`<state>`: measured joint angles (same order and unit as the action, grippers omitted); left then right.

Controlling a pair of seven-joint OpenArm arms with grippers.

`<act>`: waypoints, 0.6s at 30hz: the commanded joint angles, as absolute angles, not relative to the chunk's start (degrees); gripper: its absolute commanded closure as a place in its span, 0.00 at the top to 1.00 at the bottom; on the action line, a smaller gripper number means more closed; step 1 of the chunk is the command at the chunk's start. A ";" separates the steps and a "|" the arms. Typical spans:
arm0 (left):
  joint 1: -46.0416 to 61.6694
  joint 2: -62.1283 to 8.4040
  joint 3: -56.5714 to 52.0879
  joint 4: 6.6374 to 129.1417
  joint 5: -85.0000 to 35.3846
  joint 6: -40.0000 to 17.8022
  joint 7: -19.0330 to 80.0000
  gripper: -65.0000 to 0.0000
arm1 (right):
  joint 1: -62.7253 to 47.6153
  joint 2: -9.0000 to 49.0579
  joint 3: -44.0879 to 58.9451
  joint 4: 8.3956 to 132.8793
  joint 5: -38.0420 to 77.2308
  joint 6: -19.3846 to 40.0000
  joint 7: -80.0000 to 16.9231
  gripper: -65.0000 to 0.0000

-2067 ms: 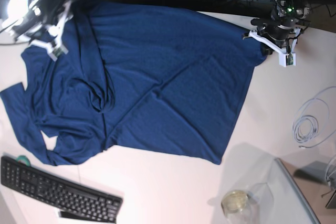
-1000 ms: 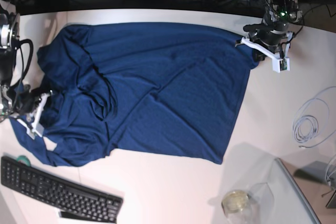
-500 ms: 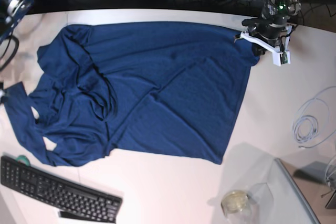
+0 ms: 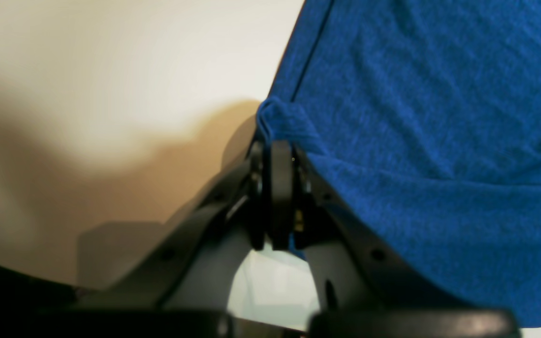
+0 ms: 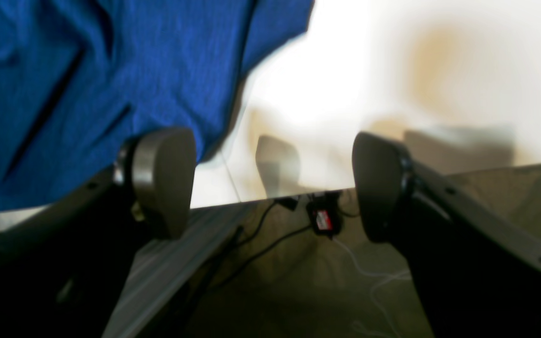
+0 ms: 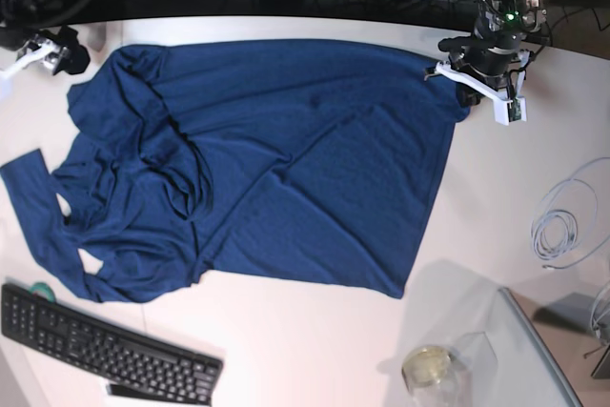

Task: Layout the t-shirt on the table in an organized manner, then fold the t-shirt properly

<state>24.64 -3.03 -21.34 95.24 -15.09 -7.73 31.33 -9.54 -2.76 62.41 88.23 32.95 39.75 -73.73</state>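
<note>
Shirt [image 6: 286, 159] spread across desk [image 6: 315, 331], hem toward right edge, sleeves bunched near left edge. Left gripper [image 4: 275, 155] jaws closed tight, hem corner pinched at far right corner, likely as anchor for stretching. Right gripper [image 5: 270, 183] jaws wide apart, nothing held, beside far left corner.

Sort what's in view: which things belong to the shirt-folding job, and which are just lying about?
Job:
- t-shirt, spread out, bunched at the sleeve end
- table
- left tool, shut on the t-shirt's corner
- right tool, open, holding nothing

Lying about:
- keyboard
- coiled white cable
- clear jar
</note>
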 commanded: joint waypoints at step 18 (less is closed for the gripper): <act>24.66 -3.38 -21.58 96.22 -15.43 -7.96 30.20 0.00 | -6.02 -1.54 61.14 68.00 34.59 40.00 -67.30 0.75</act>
<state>24.62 -3.05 -21.32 95.24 -15.09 -7.73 31.31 -5.76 -1.04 61.63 68.71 39.07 40.53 -64.86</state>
